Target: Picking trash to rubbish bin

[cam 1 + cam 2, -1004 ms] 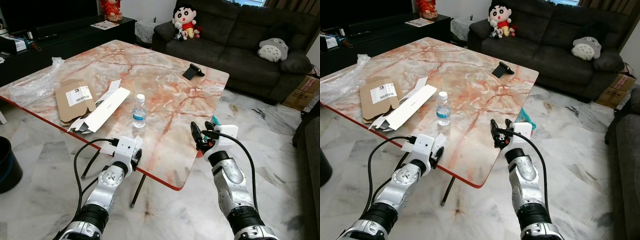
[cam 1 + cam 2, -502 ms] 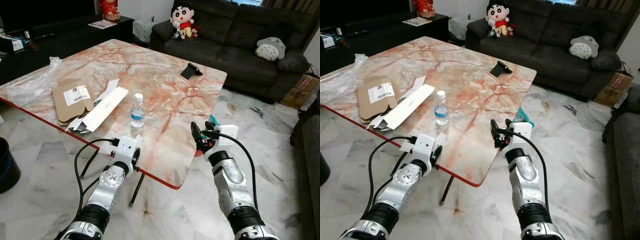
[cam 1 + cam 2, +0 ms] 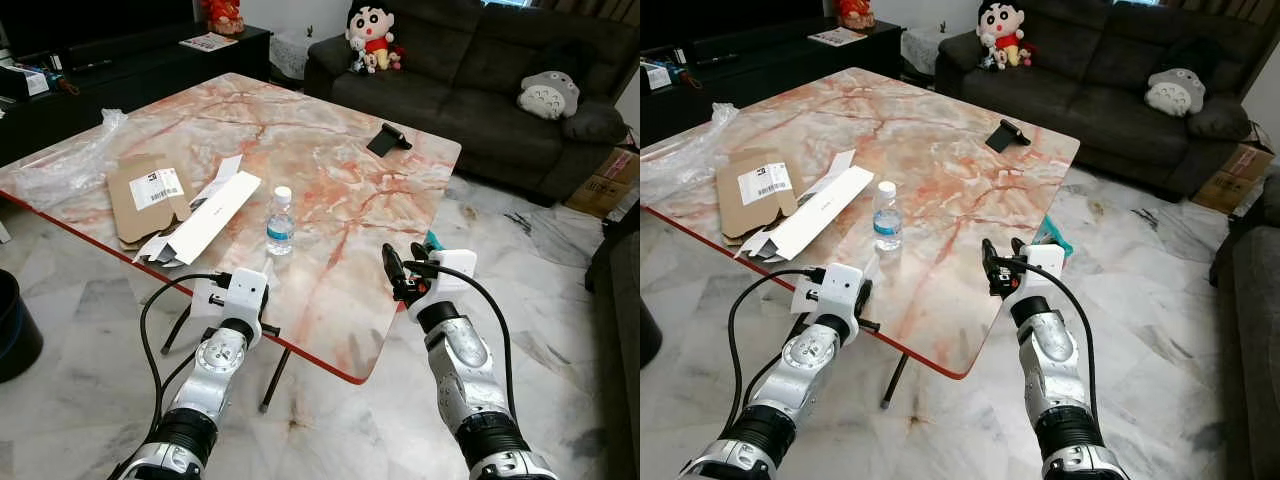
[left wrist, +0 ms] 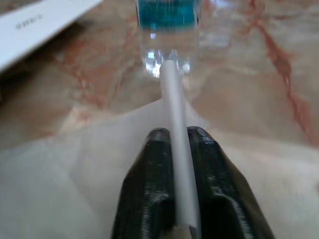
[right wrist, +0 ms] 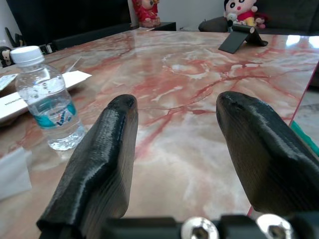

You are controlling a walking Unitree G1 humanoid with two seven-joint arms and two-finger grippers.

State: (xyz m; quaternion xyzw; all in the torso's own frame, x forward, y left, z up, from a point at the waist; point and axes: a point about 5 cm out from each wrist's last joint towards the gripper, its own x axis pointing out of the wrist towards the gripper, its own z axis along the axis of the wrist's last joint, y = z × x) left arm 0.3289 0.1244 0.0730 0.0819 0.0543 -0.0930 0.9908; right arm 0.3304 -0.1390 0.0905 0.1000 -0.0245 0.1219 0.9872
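Observation:
My left gripper (image 4: 174, 137) is at the near edge of the marble table (image 3: 330, 120), shut on a thin white stick. White paper (image 4: 70, 169) lies flat under the fingers. Just beyond stands a small water bottle (image 3: 280, 222) with a white cap and blue label. Flattened cardboard (image 3: 148, 195), a long white box (image 3: 205, 220) and a clear plastic bag (image 3: 70, 160) lie on the table's left side. My right gripper (image 3: 402, 265) hovers open at the table's near right edge, holding nothing.
A black phone stand (image 3: 388, 138) sits at the table's far right. A black bin (image 3: 15, 335) stands on the floor at the left. A dark sofa (image 3: 480, 90) with soft toys is behind. A teal object (image 3: 432, 240) lies by the right gripper.
My left wrist has shifted a little to the left and turned at the table edge. The right arm has held still. The camera has moved slightly.

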